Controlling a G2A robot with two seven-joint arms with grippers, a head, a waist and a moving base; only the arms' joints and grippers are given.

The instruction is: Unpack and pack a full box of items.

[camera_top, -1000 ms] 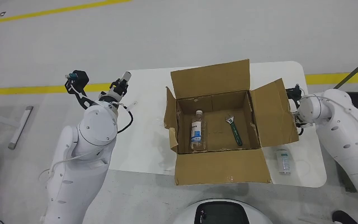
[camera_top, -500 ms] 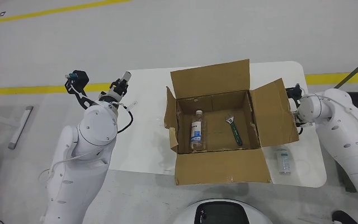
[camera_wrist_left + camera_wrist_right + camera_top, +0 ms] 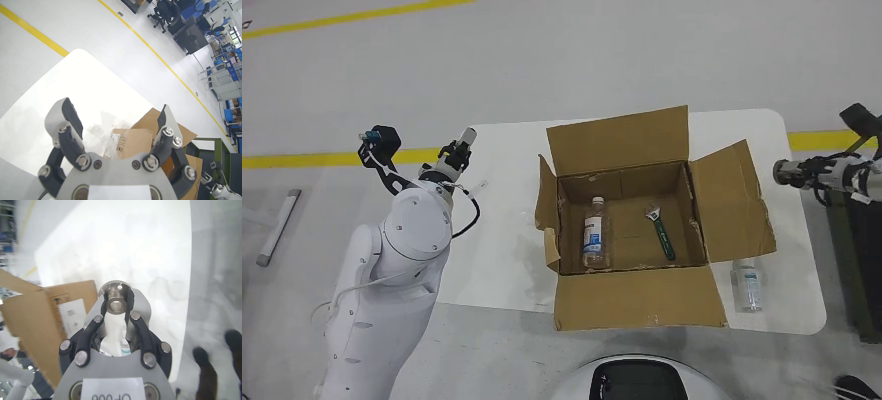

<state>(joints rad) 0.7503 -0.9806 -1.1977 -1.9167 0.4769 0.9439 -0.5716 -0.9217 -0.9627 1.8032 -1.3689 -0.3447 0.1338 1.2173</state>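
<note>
Cardboard box sits open mid-frame on the white surface, with all four flaps splayed out. Inside it, a water bottle lies toward the left of the box floor. A green-handled adjustable wrench lies to its right, and the two are apart. Out on the surface at lower right, a small clear bottle lies just beside the right flap. The left jaws, upper left of the frame, are spread wide and hold nothing. The right jaws, at the right edge past the flap, are clamped on a flanged metal bushing.
</note>
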